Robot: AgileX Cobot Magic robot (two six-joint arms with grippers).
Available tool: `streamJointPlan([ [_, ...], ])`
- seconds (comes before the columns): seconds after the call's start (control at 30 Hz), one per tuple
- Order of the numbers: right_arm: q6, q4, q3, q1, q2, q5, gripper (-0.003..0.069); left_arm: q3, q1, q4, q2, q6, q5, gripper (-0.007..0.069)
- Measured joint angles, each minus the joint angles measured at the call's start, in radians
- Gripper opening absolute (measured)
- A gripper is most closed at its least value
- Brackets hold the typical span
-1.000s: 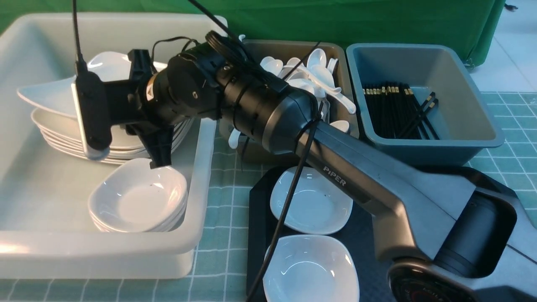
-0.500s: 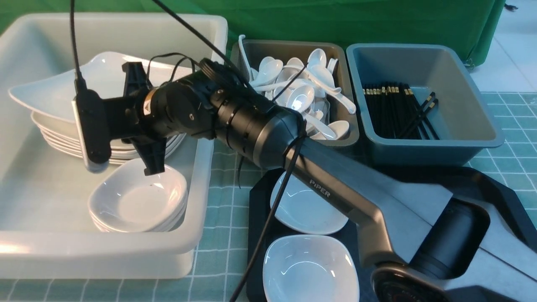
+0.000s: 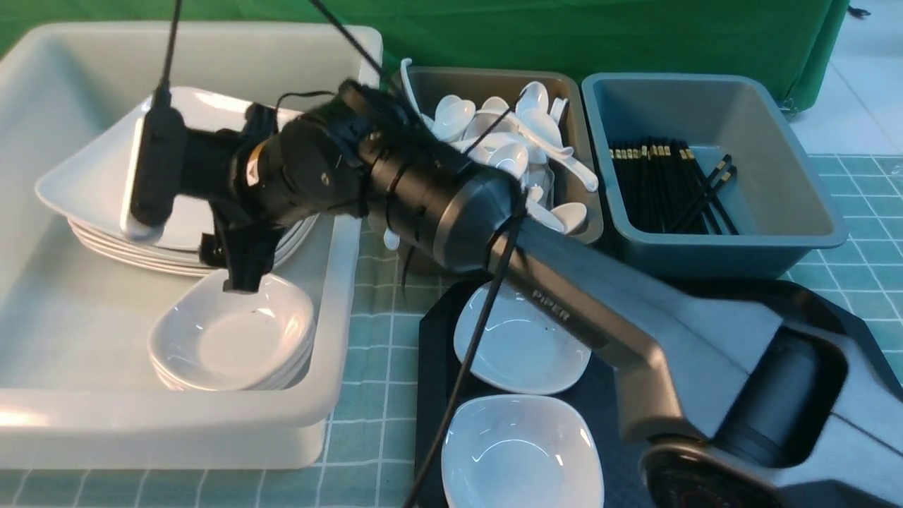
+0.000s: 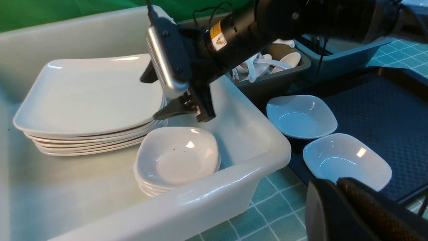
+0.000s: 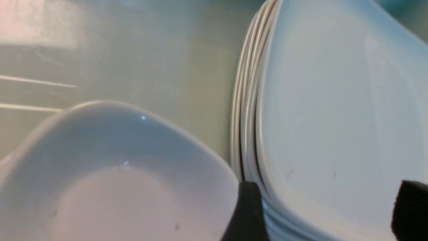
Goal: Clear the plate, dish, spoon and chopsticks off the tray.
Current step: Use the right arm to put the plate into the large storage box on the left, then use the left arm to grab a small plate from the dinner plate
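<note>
Right gripper [image 5: 326, 204], jaws parted, straddles the edge of the large glossy white square plate [image 4: 90, 90] lying atop the stack [image 4: 83, 144] in the white plastic tub [image 4: 234, 180]; a careless retreat could snag its rim.

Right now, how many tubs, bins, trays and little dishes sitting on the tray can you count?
White tub: 1
Grey bins: 2
Black tray: 1
Small white dishes on the tray: 2
Total: 6
</note>
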Motion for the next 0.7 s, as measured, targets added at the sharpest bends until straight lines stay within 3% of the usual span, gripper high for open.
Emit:
streamJointPlan([
  [0.17,0.18,-0.095,0.0,0.0,-0.116,0.234,0.0423,0.0,0.0,-0.031,0.003,0.009,-0.003,0.0017],
  [0.27,0.311,-0.142,0.001,0.0,-0.238,0.415,0.0285,0.0,0.0,-0.07,0.037,0.053,-0.003,0.0017],
  [0.4,0.471,-0.221,0.008,0.0,-0.396,0.417,0.0104,0.0,-0.007,-0.151,0.159,0.131,-0.004,0.0017],
  [0.53,0.593,-0.266,0.116,0.0,-0.561,0.417,0.0023,0.0,-0.051,-0.197,0.32,0.203,-0.004,0.0017],
  [0.7,0.689,-0.27,0.436,0.0,-0.831,0.417,0.0021,0.0,-0.105,-0.219,0.528,0.317,-0.045,0.0017],
])
